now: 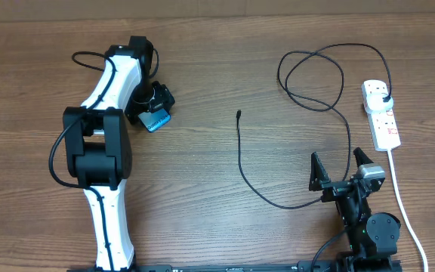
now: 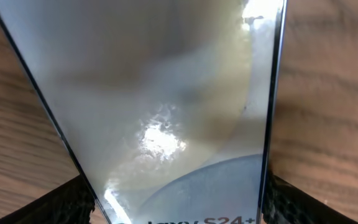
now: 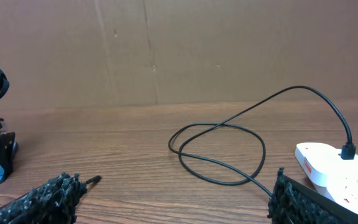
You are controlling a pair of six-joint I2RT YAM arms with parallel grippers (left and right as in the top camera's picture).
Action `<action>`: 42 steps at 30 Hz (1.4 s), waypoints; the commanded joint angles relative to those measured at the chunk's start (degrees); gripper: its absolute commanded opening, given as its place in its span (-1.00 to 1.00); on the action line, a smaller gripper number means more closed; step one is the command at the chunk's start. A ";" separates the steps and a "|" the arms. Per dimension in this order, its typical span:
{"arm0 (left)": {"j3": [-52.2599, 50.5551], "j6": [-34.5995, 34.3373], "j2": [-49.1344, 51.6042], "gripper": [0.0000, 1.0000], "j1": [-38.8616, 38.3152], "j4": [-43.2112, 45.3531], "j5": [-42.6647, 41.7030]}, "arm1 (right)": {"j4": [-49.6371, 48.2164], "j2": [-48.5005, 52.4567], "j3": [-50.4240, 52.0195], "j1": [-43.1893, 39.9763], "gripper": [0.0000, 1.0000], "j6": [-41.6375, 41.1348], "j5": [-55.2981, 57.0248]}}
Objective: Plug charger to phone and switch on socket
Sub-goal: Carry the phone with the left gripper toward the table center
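A brown wood-grain table (image 1: 217, 68) is carrying everything, with a plain tan wall (image 3: 166, 50) standing behind. The left gripper (image 1: 155, 113) is clamping one phone (image 1: 159, 123) by its edges at left. One charger cable (image 1: 240, 162) is lying mid-table, running into one power strip (image 1: 387, 125) at right. The right gripper (image 1: 337, 157) is gaping wide, holding nothing.

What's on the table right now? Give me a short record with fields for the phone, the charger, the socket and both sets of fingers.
phone: between the left fingers, which press on its two long edges
left fingers: closed on the phone
charger: plugged into the socket
connector tip: loose on the table, apart from the phone
socket: at the right of the table; switch state unclear
right fingers: open, holding nothing
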State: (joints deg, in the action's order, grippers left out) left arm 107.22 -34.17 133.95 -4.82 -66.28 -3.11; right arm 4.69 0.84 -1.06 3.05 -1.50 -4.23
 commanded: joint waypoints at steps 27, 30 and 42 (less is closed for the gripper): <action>-1.09 7.43 0.74 1.00 -3.52 5.46 -0.17 | -0.24 -0.68 0.61 0.26 1.00 -0.17 0.15; -1.09 3.72 0.74 1.00 -3.28 6.45 -0.98 | -0.26 -0.68 0.61 0.26 1.00 -0.15 0.15; -1.09 -4.61 0.74 0.93 -3.30 8.98 -0.98 | -0.26 -0.68 0.61 0.26 1.00 -0.15 0.15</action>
State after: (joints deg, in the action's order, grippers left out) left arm 107.13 -35.51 133.62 -8.23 -58.65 -1.69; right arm 4.69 0.84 -1.06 3.05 -1.50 -4.23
